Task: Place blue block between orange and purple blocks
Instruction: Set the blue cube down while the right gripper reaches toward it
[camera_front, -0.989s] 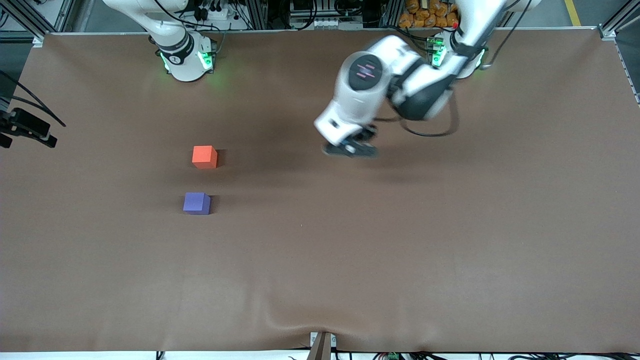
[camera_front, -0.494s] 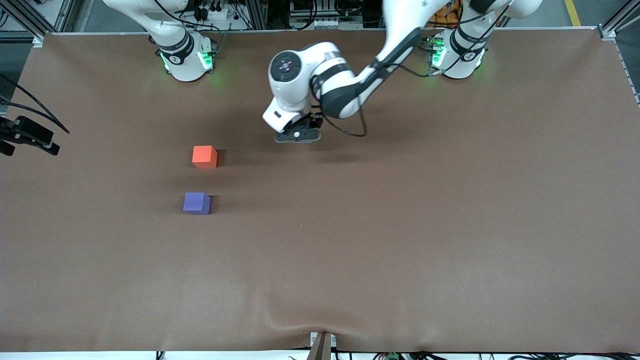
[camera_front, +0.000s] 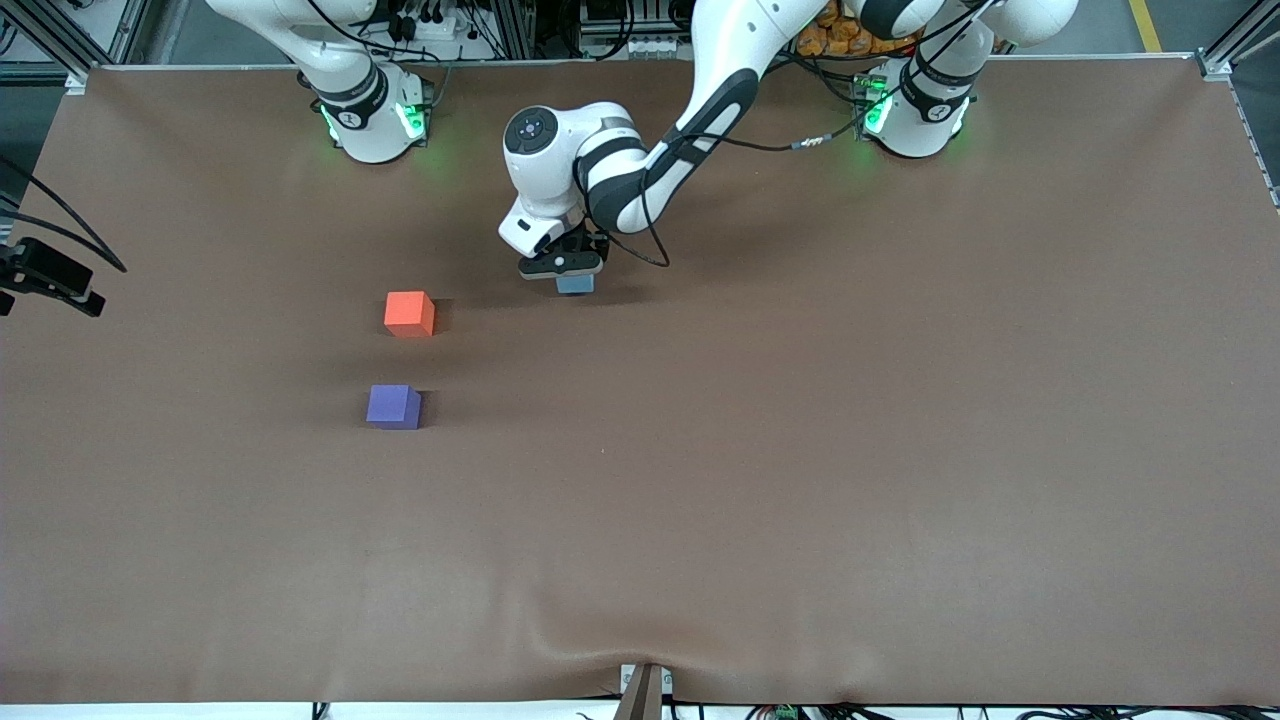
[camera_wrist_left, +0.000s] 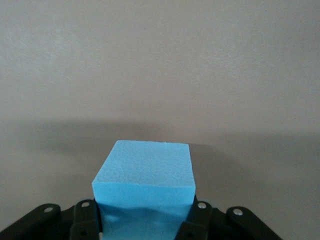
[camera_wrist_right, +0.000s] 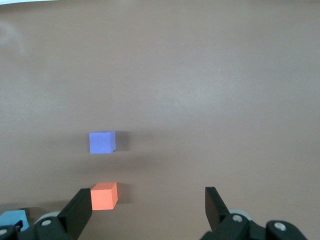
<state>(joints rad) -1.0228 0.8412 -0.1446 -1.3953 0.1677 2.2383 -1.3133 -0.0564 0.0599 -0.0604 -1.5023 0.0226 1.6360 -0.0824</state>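
The blue block (camera_front: 576, 284) (camera_wrist_left: 145, 172) is clamped between my left gripper's (camera_front: 566, 270) (camera_wrist_left: 144, 222) black fingers (camera_wrist_left: 84, 220), just above the brown table (camera_front: 800, 450). It hangs beside the orange block (camera_front: 409, 313), toward the left arm's end. The purple block (camera_front: 393, 406) sits nearer the front camera than the orange one, with a gap between them. My right gripper (camera_wrist_right: 146, 202) is open and empty, raised high; its view shows the orange block (camera_wrist_right: 104, 195), the purple block (camera_wrist_right: 102, 142) and a corner of the blue block (camera_wrist_right: 13, 219).
A black device with cables (camera_front: 50, 272) juts in at the right arm's end of the table. Both robot bases (camera_front: 370, 115) stand along the table's back edge. A metal bracket (camera_front: 643, 690) sits at the front edge.
My left arm has swung toward the right arm's end of the table with the blue block in its grip, closing on the orange block. The orange and purple blocks stayed put.
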